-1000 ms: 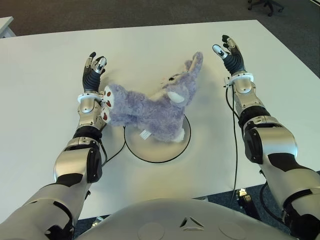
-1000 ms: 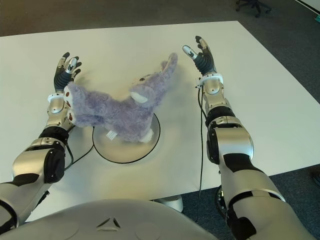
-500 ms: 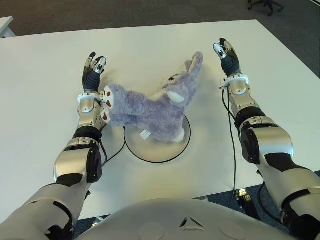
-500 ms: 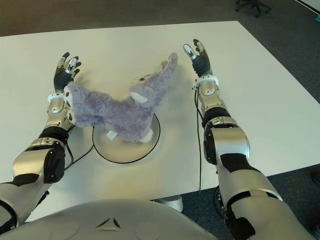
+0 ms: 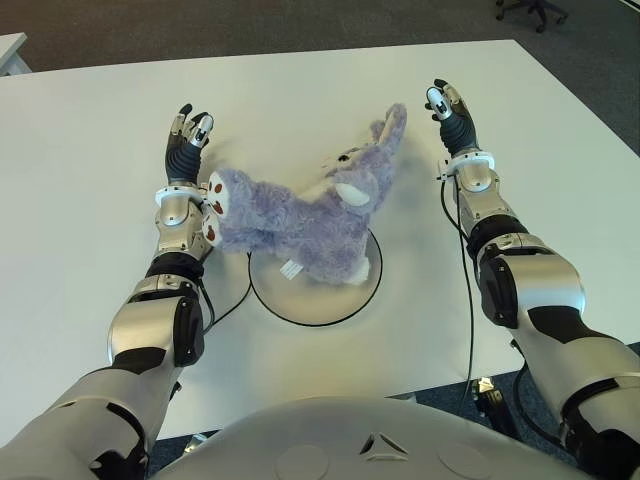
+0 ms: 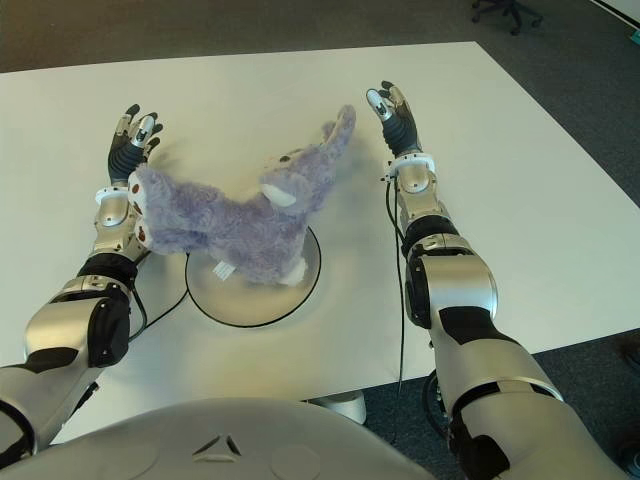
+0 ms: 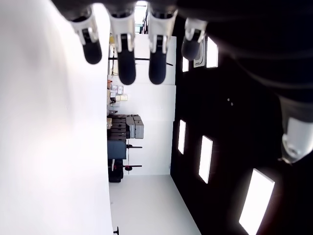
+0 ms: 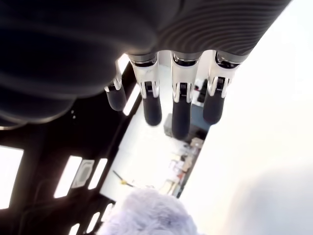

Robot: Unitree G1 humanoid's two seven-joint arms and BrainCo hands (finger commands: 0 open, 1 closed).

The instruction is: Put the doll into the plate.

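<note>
Plainly, doll (image 5: 300, 220) between empty fingers (image 5: 444, 100)

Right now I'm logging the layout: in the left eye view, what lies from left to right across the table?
left hand → doll, lying partly over the plate → right hand

Both silver-and-black arms reach forward, one on each side of the fluffy purple stuffed doll (image 5: 305, 215). The left hand (image 5: 185, 140) shows just beyond the doll's feet, its dark fingers (image 7: 126, 63) straight and empty. The right hand (image 5: 450, 112) shows beside the doll's raised ear, fingers (image 8: 180, 110) extended, holding nothing.
</note>
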